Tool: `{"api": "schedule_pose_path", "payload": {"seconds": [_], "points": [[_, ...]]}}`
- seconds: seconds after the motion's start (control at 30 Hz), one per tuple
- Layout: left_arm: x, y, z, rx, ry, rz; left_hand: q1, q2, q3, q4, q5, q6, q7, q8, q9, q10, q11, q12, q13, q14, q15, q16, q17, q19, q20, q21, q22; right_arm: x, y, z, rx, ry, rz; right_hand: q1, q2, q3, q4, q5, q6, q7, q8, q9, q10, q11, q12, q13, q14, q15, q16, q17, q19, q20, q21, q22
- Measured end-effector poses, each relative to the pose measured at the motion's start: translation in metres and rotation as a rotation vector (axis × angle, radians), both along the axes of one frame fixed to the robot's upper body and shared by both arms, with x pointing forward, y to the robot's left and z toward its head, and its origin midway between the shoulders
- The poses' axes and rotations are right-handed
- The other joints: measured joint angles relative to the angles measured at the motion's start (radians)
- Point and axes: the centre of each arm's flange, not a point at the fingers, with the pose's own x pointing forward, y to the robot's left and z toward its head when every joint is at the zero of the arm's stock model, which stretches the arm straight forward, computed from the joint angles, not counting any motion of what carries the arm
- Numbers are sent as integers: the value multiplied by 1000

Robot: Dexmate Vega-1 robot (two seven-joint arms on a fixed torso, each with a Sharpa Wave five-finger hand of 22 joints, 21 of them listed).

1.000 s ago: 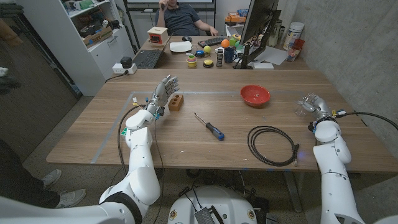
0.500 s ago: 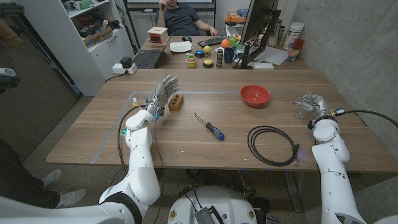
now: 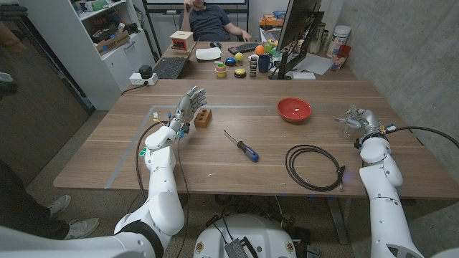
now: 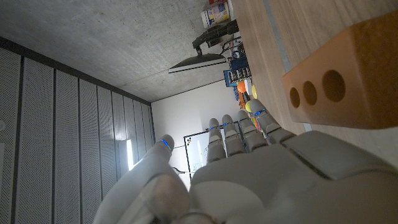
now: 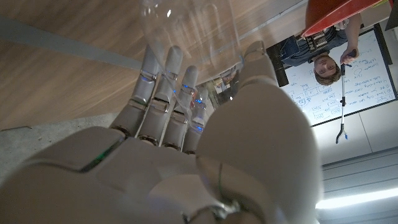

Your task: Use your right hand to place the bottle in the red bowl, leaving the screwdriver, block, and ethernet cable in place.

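Observation:
A clear plastic bottle point(image 3: 346, 125) stands near the table's right edge, to the right of the red bowl point(image 3: 294, 110). My right hand point(image 3: 363, 119) is wrapped around it. In the right wrist view the bottle point(image 5: 193, 28) sits between the fingers point(image 5: 155, 81) and thumb of that hand point(image 5: 186, 137), with the bowl's rim point(image 5: 339, 9) beyond. The blue-handled screwdriver point(image 3: 242, 146) lies mid-table. A black ethernet cable point(image 3: 314, 167) is coiled at the front right. My left hand point(image 3: 188, 106) is raised, fingers apart, beside the wooden block point(image 3: 204, 118), which has holes in it point(image 4: 348, 74).
A blue tape line point(image 3: 215, 107) runs across the far part of the table point(image 3: 107, 154). Behind it, a second desk holds a laptop point(image 3: 171, 67), a monitor point(image 3: 297, 32), a plate and small items. A person point(image 3: 211, 20) sits there. A concrete wall stands close on the right.
My right hand and the bottle have shifted slightly toward the bowl. The left hand, screwdriver, block and cable have not moved.

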Motion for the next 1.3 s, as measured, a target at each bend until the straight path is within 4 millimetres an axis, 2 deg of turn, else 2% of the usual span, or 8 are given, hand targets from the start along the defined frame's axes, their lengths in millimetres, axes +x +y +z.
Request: {"api": "schedule_pose_path", "payload": {"seconds": [0.2,0.67,1.3], "points": [[-1,0,-1,2,-1,0,0,0,0,0,0,0,0,0,0,0,0,0,0,0,0,0,0,0,0,0,0,-1,2,1,5,-19,5,1,-1,-4,4,0,-4,4,1,7,0,0,4,8,2,-12,-19,-1,2,2,25,1],[-5,2,-1,3,-10,3,-4,-4,-6,1,0,-2,-2,0,0,0,0,0,0,0,0,0,0,0,0,-7,0,-9,14,20,-23,-120,31,2,-2,-8,8,0,-2,9,17,19,4,4,19,19,13,-23,-38,3,-2,-1,62,2],[-14,9,-2,-1,-19,9,-4,-4,-7,1,8,-2,-2,0,0,0,0,0,0,0,0,0,0,0,0,-11,0,-9,43,45,-48,-264,128,12,-12,-14,6,0,7,11,29,33,11,7,35,29,26,-28,-46,11,-11,-3,118,2]]}}
